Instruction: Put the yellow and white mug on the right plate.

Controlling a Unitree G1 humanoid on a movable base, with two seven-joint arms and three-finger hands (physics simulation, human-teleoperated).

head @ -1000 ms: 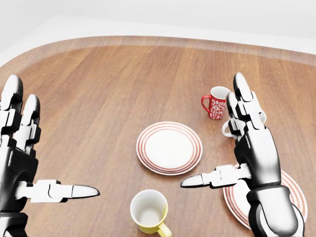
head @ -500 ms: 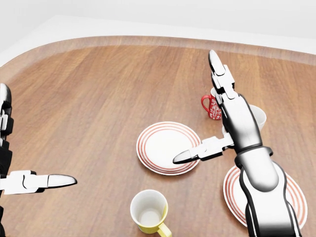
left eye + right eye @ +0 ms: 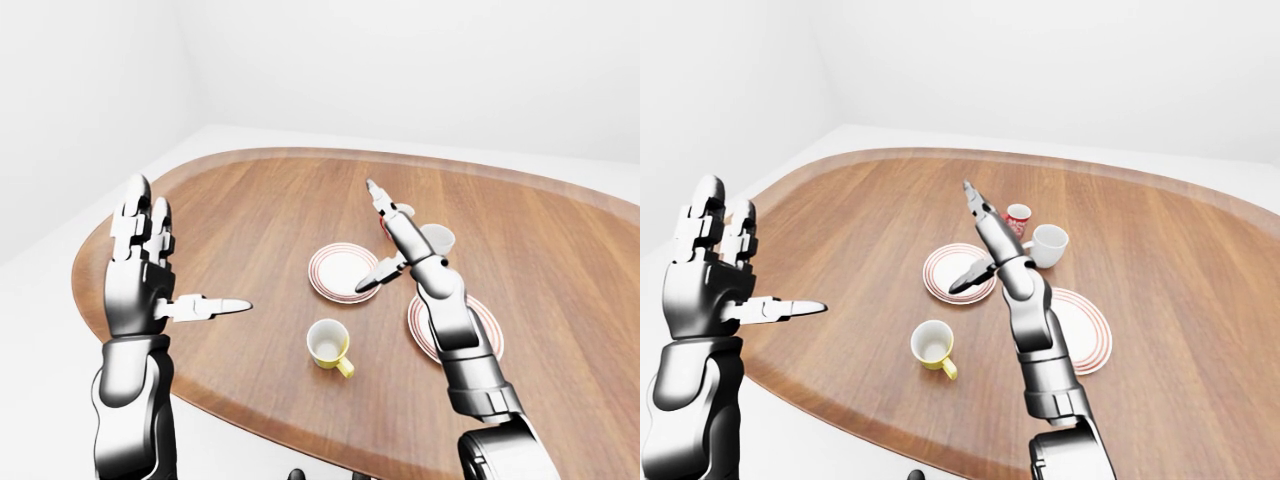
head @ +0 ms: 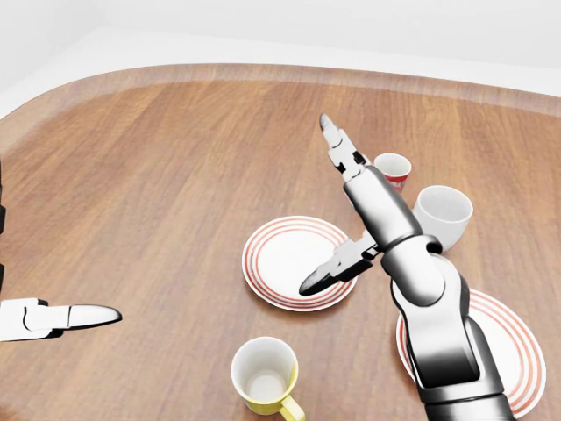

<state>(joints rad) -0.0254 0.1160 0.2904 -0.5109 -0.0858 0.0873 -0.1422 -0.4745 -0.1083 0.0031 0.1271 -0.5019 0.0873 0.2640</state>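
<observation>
Since the earlier frame the right hand (image 4: pixel 337 210) has swung up and leftward in the head view, uncovering more of the white mug (image 4: pixel 443 216) but partly covering the red mug (image 4: pixel 393 169); the left hand (image 3: pixel 150 270) has slid off toward the left edge. Both hands are spread wide, holding nothing. The yellow mug (image 4: pixel 263 375) stands upright at bottom centre on the table (image 4: pixel 158 202), below the left plate (image 4: pixel 263 259). The right plate (image 4: pixel 513 342) lies lower right, partly behind the forearm.
</observation>
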